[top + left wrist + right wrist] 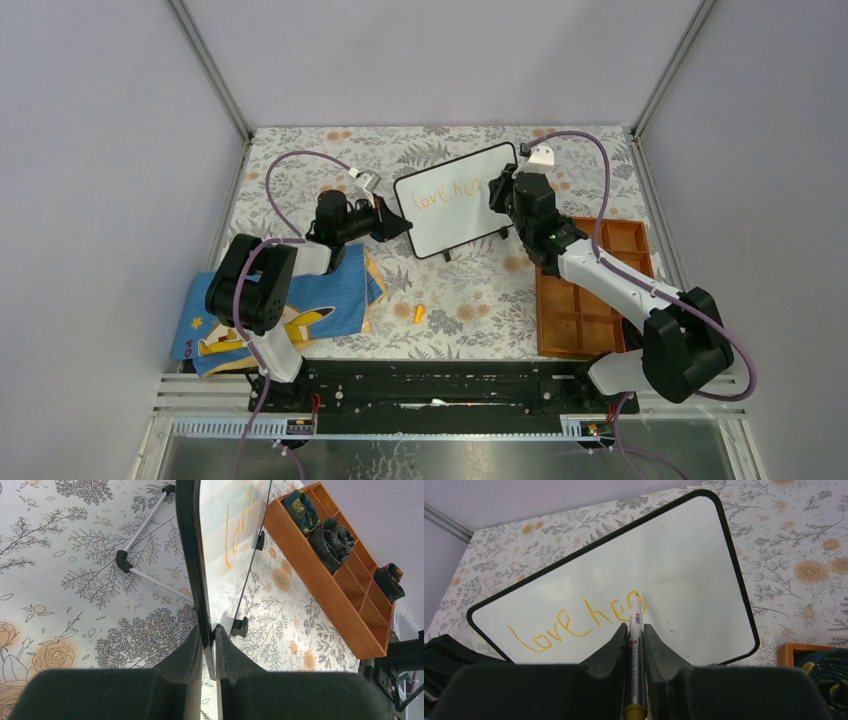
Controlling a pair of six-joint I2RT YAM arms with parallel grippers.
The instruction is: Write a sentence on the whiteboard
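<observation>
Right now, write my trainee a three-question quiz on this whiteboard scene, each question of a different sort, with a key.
1. True or false: the left gripper is clamped on the edge of the whiteboard.
2. Pick one: the right gripper holds A) a marker with its tip on the board, B) a blue cloth, C) nothing.
3. Fill in: the first whole word of the orange sentence reads ____.
Key: 1 true; 2 A; 3 love.
</observation>
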